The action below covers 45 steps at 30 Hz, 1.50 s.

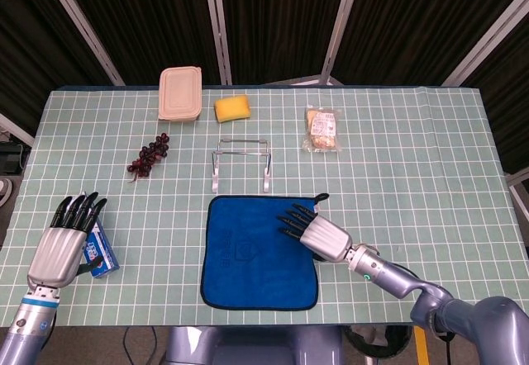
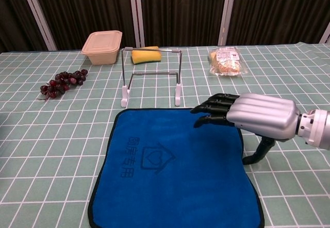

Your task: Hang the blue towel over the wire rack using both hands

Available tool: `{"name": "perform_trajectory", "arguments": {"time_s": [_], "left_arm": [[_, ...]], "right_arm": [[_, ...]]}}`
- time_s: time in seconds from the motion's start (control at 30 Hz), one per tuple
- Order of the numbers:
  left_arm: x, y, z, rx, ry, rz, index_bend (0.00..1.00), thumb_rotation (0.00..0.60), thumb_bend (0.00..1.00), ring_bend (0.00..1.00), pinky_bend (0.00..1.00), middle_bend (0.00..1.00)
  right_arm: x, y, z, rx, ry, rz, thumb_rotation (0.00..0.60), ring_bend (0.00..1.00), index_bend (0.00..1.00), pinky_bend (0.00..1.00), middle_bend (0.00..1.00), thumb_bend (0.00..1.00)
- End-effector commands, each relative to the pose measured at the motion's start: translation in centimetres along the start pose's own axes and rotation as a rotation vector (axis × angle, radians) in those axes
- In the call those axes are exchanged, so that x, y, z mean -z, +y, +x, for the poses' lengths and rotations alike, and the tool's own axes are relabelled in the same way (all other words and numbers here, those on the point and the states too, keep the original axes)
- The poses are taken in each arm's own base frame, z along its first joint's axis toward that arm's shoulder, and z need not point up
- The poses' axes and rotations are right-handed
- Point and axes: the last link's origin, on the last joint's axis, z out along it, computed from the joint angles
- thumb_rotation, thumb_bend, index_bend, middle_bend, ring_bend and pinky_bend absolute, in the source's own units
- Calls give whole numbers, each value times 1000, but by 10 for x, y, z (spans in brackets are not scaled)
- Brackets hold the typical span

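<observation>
Table (image 1: 430, 134): covered by a pale green cloth with a white grid; everything else lies on it.
Towel (image 1: 248, 258): the blue towel lies flat and spread out at the near middle of the table, just in front of the rack's feet; in the chest view (image 2: 170, 181) a house-shaped mark and some characters show on it. It is not on the rack.
Right hand (image 1: 318, 233): reaches over the towel's far right corner, palm down, fingers stretched out, close together and pointing left. In the chest view (image 2: 247, 117) the dark fingertips (image 2: 206, 109) lie over the blue cloth and the thumb points down beside the towel's right edge. It grips nothing; whether the fingertips touch the cloth cannot be told.
Left hand (image 1: 62, 245): at the near left of the table, well apart from the towel, fingers straight and side by side, pointing away from the robot, holding nothing. It sits just beside a blue pack.
Rack (image 1: 240, 165): a wire rack standing upright between the towel and the sponge, bare.
Box (image 1: 180, 93): beige lidded container at the far left.
Food packet (image 1: 322, 129): clear wrapped packet at the far right of the rack.
Grapes (image 1: 149, 155): dark bunch left of the rack.
Sponge (image 1: 233, 107): yellow block just behind the rack.
Blue pack (image 1: 101, 253): small, partly hidden by the left hand.
</observation>
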Motion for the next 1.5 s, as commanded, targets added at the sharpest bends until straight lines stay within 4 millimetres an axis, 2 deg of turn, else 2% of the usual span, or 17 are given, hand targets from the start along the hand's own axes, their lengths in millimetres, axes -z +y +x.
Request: {"name": "perform_trajectory", "arguments": {"time_s": [0.03,0.07,0.13,0.27,0.33,0.5,0.67,0.93,1.1,1.2,1.37,1.4,1.5], "left_arm": [[-1,0,-1,-2,-2,1,0,600,0,0,0,0],[-1,0,-1,-1,-3,1,0,600,0,0,0,0],[-2,0,-1,-3,-5,0,0,600,0,0,0,0],[-2,0,-2,-5,-8,-1,0,600,0,0,0,0],[-2,0,-3,-6,-9,-2,0,600,0,0,0,0],[-2,1,-4,-8,-13,-5,0,600,0,0,0,0],[-2,1,-4,-9,-16,-5,0,600,0,0,0,0],[-4,2,-6,-15,-21,-11,0,600,0,0,0,0],[-10,8,-9,-27,-17,-50,0,600,0,0,0,0],[-33,31,-17,-67,-27,-214,32,600,0,0,0,0],[-63,62,-34,-194,-23,-476,238,600,0,0,0,0],[-71,75,-41,-214,-23,-558,270,600,0,0,0,0],[-85,91,-52,-227,-27,-642,301,600,1,0,0,0]], "right_arm": [[-1,-1,1,-16,7,4,600,0,214,0,0,0],[-2,-2,2,-26,8,7,600,0,233,0,0,2],[-2,-3,1,-42,5,11,600,0,276,0,0,74],[-3,-6,-1,-53,5,16,600,0,216,0,0,241],[-3,-6,-2,-58,5,18,600,0,268,0,0,284],[-4,-8,-3,-78,15,18,600,0,394,0,0,316],[-5,-7,-3,-86,20,16,600,0,453,0,0,322],[-5,-8,-5,-94,25,17,600,0,635,0,0,403],[-6,-9,-5,-99,27,19,600,0,661,0,0,445],[-7,-9,-5,-95,29,21,600,0,687,0,0,446],[-7,-10,-1,-95,35,16,600,0,681,0,0,445],[-7,-10,-1,-101,38,11,600,0,684,0,0,446],[-7,-11,0,-99,37,8,600,0,697,0,1,445]]}}
